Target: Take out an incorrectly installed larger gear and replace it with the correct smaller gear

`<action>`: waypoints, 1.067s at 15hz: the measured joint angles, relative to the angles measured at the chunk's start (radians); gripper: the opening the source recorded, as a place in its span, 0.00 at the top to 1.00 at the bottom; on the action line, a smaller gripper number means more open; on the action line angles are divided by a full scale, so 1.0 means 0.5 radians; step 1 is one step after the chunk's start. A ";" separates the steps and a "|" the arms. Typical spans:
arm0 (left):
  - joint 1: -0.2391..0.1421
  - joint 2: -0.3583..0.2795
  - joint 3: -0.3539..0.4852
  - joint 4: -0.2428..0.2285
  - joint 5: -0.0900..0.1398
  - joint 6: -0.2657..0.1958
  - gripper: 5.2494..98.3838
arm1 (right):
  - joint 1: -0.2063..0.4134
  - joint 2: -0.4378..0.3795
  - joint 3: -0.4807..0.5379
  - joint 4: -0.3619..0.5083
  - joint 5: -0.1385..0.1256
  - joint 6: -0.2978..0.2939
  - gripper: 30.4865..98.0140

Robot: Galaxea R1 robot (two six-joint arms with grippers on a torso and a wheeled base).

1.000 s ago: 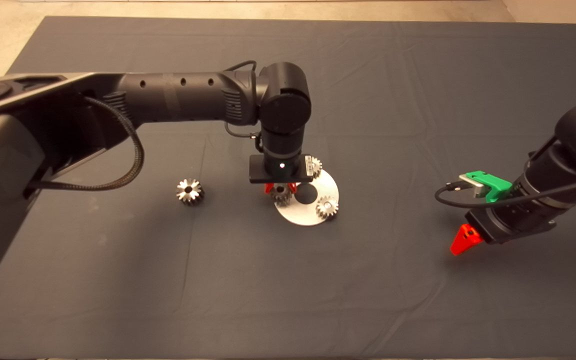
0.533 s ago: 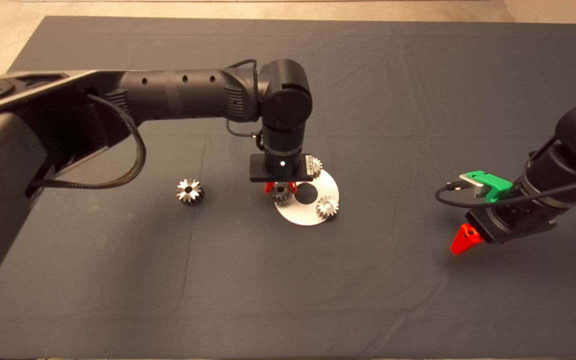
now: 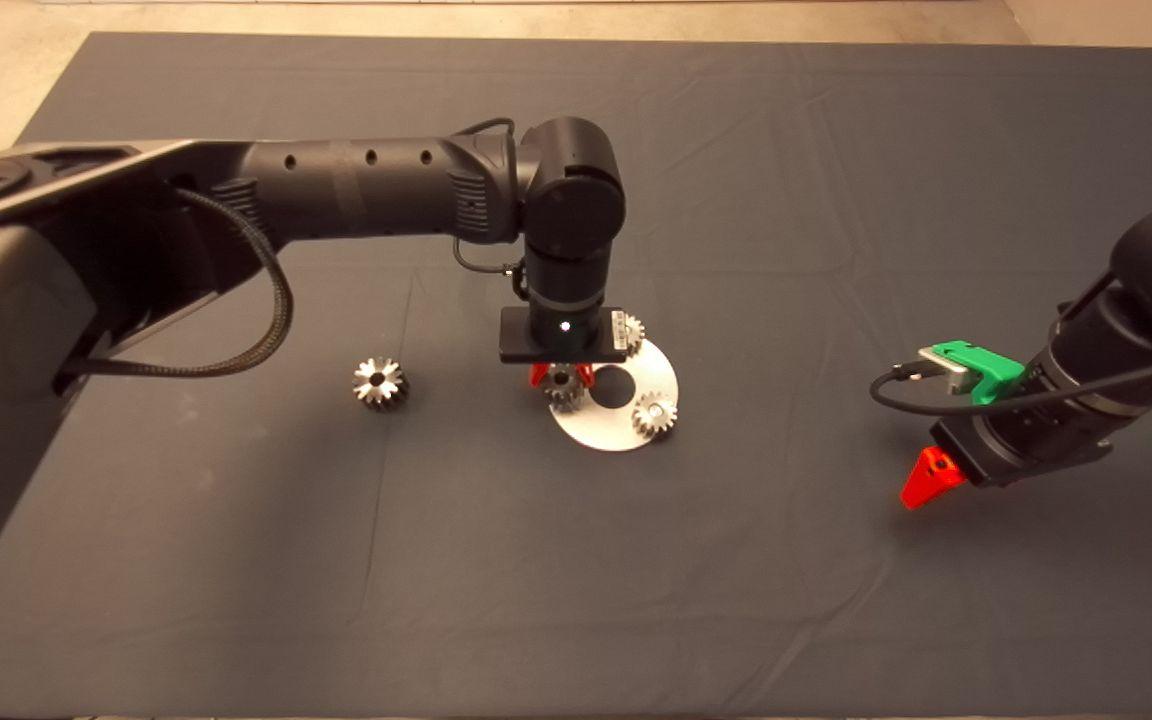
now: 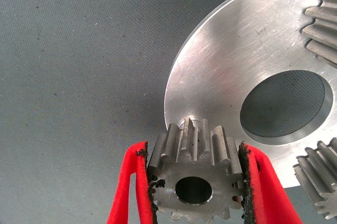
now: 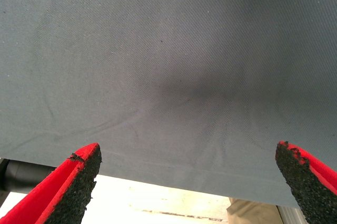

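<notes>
Over the round metal plate (image 3: 626, 425), the left claw (image 4: 196, 192) pinches the smaller gear (image 4: 196, 179) upright above a peg to seat it, the larger gear (image 3: 379, 383) lying discarded on the mat (image 3: 236, 550), while the right claw (image 5: 189, 182) waits spread.

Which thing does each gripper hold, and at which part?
Left gripper holds the smaller gear by its toothed sides, over the plate. Right gripper holds nothing.

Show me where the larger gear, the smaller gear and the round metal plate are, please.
larger gear (image 3: 379, 383), head view, its toothed top face.
smaller gear (image 4: 196, 175), left wrist view, its face near the bore.
round metal plate (image 4: 226, 71), left wrist view, bare surface.
</notes>
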 measured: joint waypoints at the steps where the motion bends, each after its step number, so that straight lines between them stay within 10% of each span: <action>1: 0.000 -0.001 0.000 -0.004 -0.001 0.006 0.80 | 0.000 0.000 0.000 0.000 -0.001 0.000 0.15; 16: -0.077 -0.002 -0.023 -0.024 -0.037 0.089 0.80 | 0.000 0.000 0.000 -0.009 -0.001 0.001 0.15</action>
